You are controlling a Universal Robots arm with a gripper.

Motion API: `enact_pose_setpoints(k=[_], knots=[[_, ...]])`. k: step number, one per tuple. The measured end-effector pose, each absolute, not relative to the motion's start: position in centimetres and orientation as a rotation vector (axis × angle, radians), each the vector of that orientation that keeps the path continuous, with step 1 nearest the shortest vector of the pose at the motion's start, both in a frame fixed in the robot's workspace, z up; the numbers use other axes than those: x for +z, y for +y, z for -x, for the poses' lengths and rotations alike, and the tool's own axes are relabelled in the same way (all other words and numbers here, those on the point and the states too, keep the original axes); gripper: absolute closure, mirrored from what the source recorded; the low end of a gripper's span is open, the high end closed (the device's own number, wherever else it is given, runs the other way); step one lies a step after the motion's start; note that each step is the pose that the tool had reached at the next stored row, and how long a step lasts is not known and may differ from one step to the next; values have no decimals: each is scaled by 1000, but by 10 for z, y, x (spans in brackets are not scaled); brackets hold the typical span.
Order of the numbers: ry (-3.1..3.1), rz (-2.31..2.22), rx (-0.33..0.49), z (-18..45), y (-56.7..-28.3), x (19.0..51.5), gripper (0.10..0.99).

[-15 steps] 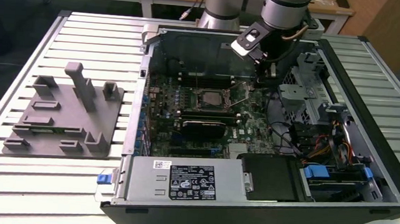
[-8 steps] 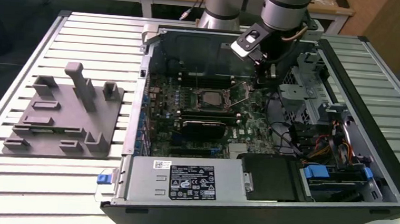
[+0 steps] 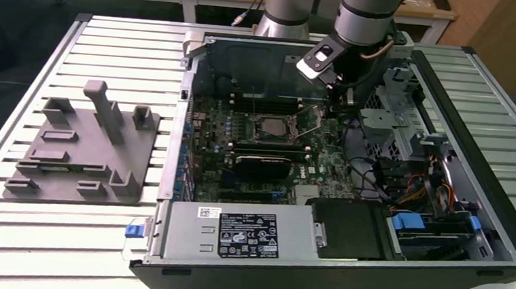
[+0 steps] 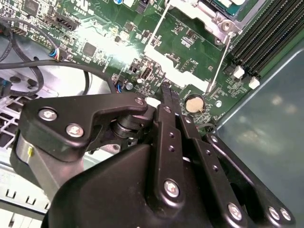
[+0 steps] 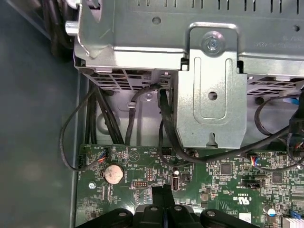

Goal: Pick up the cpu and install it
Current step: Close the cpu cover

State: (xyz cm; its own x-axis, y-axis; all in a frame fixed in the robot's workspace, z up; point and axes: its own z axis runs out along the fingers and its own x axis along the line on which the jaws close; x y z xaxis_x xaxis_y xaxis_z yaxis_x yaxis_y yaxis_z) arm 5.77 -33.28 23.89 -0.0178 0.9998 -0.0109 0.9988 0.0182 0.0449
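In the exterior view my arm reaches down into the open computer case (image 3: 188,99), and my gripper (image 3: 332,113) hangs just to the exterior view's right of the black-framed socket (image 3: 274,126). A small grey square inside that frame looks like the cpu (image 3: 273,125), though I cannot tell this for certain. In both wrist views the black fingers (image 4: 166,92) are pressed together with nothing between them. Their tips (image 5: 164,189) hover close over the green motherboard beside a round coin battery (image 4: 192,103). A thin metal socket lever (image 4: 217,64) runs past the fingertips.
The grey fixture (image 3: 85,146) lies on the slatted table at the exterior view's left. A black heatsink block (image 3: 261,164) sits below the socket. A metal drive cage (image 5: 209,71) and black cables (image 5: 166,128) crowd the gripper's far side. Memory slots (image 4: 270,33) border the socket.
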Motion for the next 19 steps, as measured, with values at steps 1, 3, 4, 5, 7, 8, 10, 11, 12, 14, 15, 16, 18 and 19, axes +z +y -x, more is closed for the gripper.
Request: enact_pose_setpoints(k=[1, 3, 4, 5, 7, 8, 10, 11, 12, 14, 15, 16, 18, 19], knots=[[2213, -2174, 38, -58, -333, 238, 980], [2213, -2173, 38, -58, -333, 236, 980], [2213, -2174, 38, -58, -333, 234, 980], [2213, -2174, 38, -57, -333, 234, 980], [2213, -2174, 38, -57, -333, 233, 980], [2213, -2174, 38, -55, -333, 233, 980], [2213, -2174, 38, -52, -333, 233, 980], [2213, -2174, 38, -50, -333, 233, 980], [2213, -2174, 38, -48, -333, 233, 980], [2213, -2174, 38, -45, -333, 233, 980], [2214, -2174, 39, -42, -333, 233, 980], [2214, -2174, 39, -40, -333, 233, 980], [2214, -2174, 40, -34, -333, 233, 980], [2214, -2174, 41, -31, -333, 233, 980]])
